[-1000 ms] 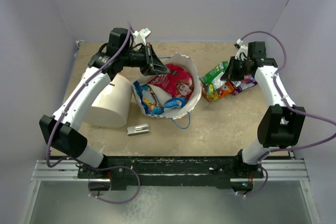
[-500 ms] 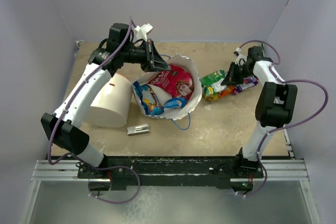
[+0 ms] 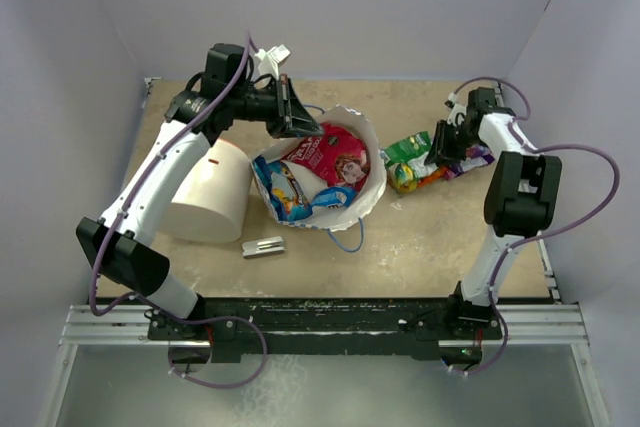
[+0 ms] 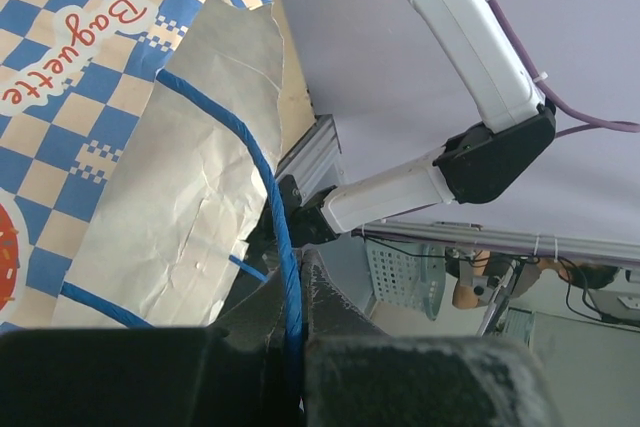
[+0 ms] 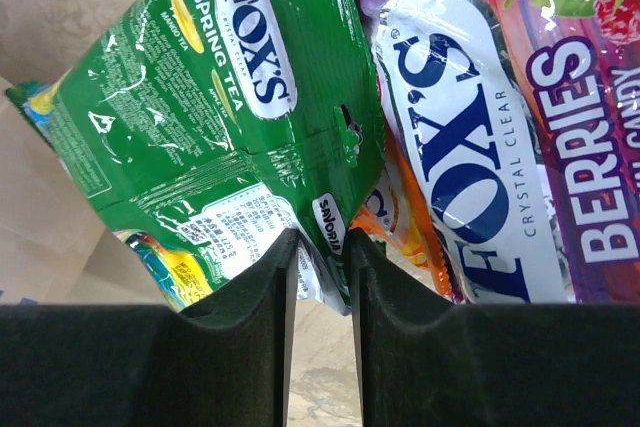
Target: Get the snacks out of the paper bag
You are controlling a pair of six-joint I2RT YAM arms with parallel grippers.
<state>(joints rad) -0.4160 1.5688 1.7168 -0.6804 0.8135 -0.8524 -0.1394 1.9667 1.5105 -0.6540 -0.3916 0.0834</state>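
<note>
Quick count, top cam first. 2 arms, 1 paper bag [image 3: 368, 179], 1 white cylinder [image 3: 212, 195], 1 grey clip [image 3: 263, 245], all on the tan table [image 3: 420, 247].

The bag sits abt mid-table w/ its mouth open toward the cam. Inside I count 1 red/pink packet [image 3: 337, 153] at the far side and blue packets [image 3: 287, 190] at the near side. Looks like 2 of those, but they overlap so can't say for sure.

Left gripper [image 4: 295, 282] is at the bag's far-left rim. On the left wrist cam 1 blue string handle [image 4: 268, 182] runs down the checkered side of the bag and straight in btwn the fingers. The jaws are closed right up on it, so it's got the bag pinched by the string. A 2nd loop of blue string lies on the table at the bag's near edge.

Right gripper [image 5: 322, 239] is over the pile to the right of the bag, well apart from it. At least 3 packets out there:
- 1 green packet [image 5: 215, 107] (FOX'S Spring Tea)
- 1 purple packet [image 5: 560, 147] (Berries), touching the green one
- 1 orange packet [image 5: 405, 232], mostly buried under those 2

Jaws are slightly open w/ the green packet's lower edge loose btwn them.

The cylinder is just left of the bag, and the clip is near them on the cam side.
</note>
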